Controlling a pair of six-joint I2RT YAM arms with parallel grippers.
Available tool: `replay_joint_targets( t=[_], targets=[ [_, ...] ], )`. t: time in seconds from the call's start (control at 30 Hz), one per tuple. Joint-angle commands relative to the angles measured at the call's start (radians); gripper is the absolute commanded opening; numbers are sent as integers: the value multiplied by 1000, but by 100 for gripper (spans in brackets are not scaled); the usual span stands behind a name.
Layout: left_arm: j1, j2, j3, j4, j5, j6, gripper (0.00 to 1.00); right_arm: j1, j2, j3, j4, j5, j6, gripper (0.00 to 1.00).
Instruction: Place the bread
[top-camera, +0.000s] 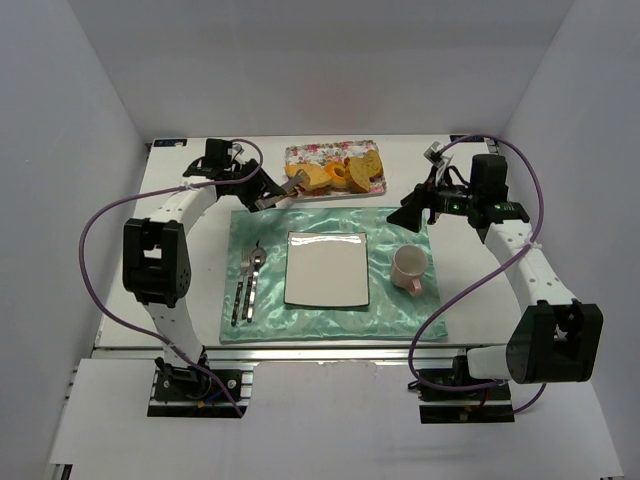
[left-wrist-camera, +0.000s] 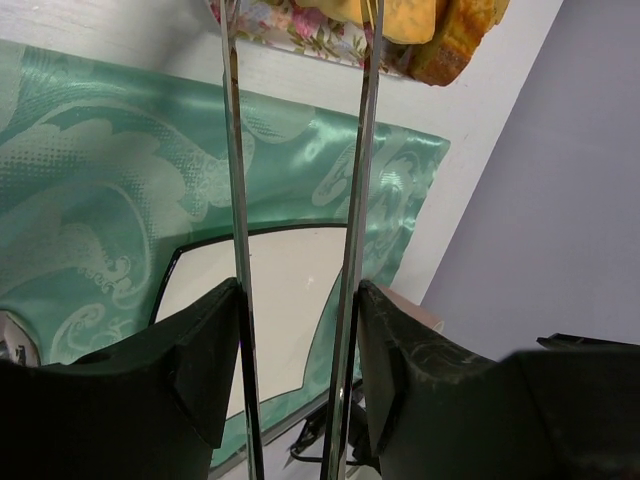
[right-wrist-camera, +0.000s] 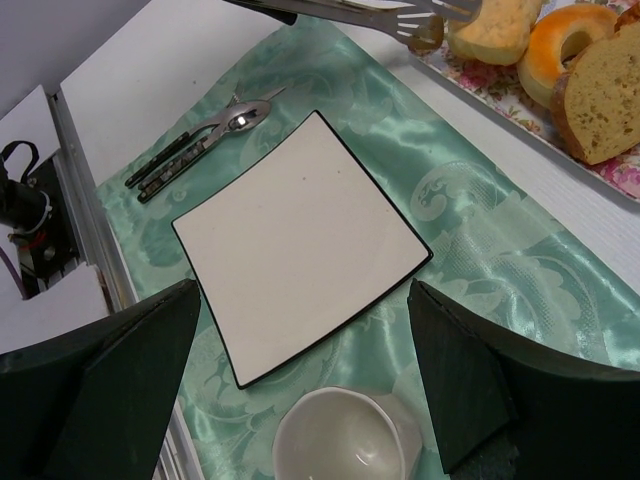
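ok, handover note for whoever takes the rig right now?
Left gripper: shut on the tongs, their tips at the left end of the floral tray.
Right gripper: open, empty, above the placemat beside the pink cup.
Bread: on the tray; can't tell if the tongs grip a piece yet.
Done: tongs in hand.
Left: move bread onto the white plate, which has none on it.

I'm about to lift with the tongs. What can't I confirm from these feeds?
- Left wrist view: the tips of the tongs and most of the bread run off the top edge, so any grip is unseen.
- Top view: the tips at the floral tray are too small to judge.
- Right wrist view: the tray is cut by the right edge, so pieces cannot be counted; the cup runs off the bottom edge.
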Motion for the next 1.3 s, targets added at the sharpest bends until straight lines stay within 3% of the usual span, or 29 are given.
replay_joint_targets(
  t=[0.0, 0.2, 0.47, 0.57, 0.83, 1.0, 1.27],
  targets=[
    [-6, -11, -12, 92, 43, -43, 57, -6, -10, -3, 33, -29, 1, 89],
    [-6, -13, -103, 234, 72, -124, 49, -8, -5, 0, 30, -31, -2, 89],
    [-6, -36, -144, 356, 112, -163, 19, -8, -5, 2, 27, -35, -2, 89],
    [-6, -72, -124, 396, 168, -149, 14, -8, -8, 0, 24, -32, -5, 89],
    [-4, -212, -83, 173, 226, 4, 12, -9, -2, 6, 16, -35, -7, 89],
    [-4, -316, -155, -117, 238, 186, 12, -8, 4, 14, 10, -38, -8, 89],
    [-10, -511, -273, -432, 209, 336, 13, -8, 24, 28, 1, -47, -1, 89]
  ],
)
